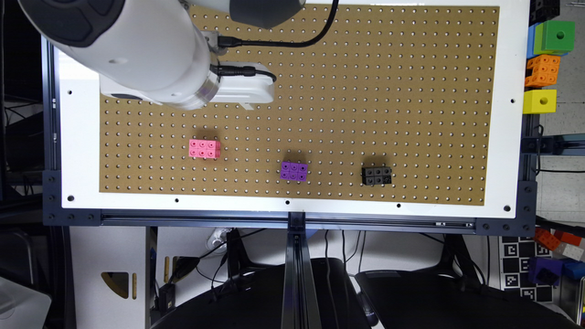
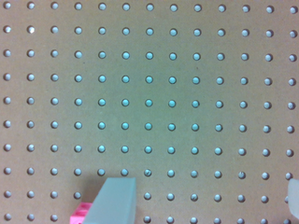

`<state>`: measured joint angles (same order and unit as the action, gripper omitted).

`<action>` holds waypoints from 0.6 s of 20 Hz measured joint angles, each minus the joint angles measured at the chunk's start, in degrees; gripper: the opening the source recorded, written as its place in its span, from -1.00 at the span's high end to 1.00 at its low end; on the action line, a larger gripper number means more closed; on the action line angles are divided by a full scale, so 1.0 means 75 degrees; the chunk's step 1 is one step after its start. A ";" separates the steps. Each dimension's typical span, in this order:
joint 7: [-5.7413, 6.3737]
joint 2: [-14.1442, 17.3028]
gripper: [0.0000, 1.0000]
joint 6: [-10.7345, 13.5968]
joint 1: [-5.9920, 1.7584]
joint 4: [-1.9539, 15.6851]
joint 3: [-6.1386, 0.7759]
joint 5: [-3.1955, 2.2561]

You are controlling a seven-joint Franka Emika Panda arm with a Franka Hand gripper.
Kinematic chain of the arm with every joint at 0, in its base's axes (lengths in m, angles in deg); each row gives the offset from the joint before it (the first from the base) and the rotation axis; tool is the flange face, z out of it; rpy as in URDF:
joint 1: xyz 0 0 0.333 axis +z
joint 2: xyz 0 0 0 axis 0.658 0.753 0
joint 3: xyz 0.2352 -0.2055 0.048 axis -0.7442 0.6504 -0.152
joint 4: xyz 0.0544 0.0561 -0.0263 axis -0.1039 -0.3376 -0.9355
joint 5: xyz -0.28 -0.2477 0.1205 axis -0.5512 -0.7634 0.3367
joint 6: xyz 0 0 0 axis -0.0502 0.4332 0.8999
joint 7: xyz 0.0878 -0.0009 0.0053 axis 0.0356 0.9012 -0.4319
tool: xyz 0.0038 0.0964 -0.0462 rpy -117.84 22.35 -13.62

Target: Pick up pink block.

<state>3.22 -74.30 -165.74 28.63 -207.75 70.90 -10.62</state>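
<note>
- Brown pegboard (image 1: 347, 91) covered the work surface, set in a white frame (image 1: 509, 137) on dark rails, and I read everything off my two feeds.
- Nearest the exterior camera, below the table edge, I saw dark chair backs (image 1: 448, 297) and loose cables (image 1: 219, 256).
- Along the near part of the board three small bricks lay in a loose row, well apart from one another: the pink block (image 1: 204, 148) toward the exterior view's left, a purple brick (image 1: 294, 171) in the middle, and a black brick (image 1: 376, 175) toward the right.
- The pink block sat flat on the board, studs up, touching nothing else.
- Farther back, the white arm (image 1: 137, 50) came in from the upper left, and the gripper (image 1: 247, 106) hung over bare board beyond the pink block, apart from it.
- On my wrist feed two pale fingers (image 2: 114, 200) showed at opposite sides of the picture with bare board between them, so the hand was spread wide and empty; a sliver of the pink block (image 2: 80, 215) peeked out just beside one finger.
- At the far right edge, off the board, green (image 1: 555, 36), orange (image 1: 542, 70) and yellow (image 1: 540, 101) blocks were stacked.
</note>
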 joint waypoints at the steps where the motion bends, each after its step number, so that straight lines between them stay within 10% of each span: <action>1: 0.0001 0.0000 -1.00 0.0000 0.0000 -0.0001 0.0000 0.0000; 6: 0.0001 0.0002 -1.00 -0.0012 -0.0068 -0.0005 0.0002 -0.0007; 12: -0.0186 0.0160 -1.00 -0.0039 -0.0416 0.0262 0.0003 -0.0039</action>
<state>1.82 -73.10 -166.04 25.51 -205.79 70.92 -10.92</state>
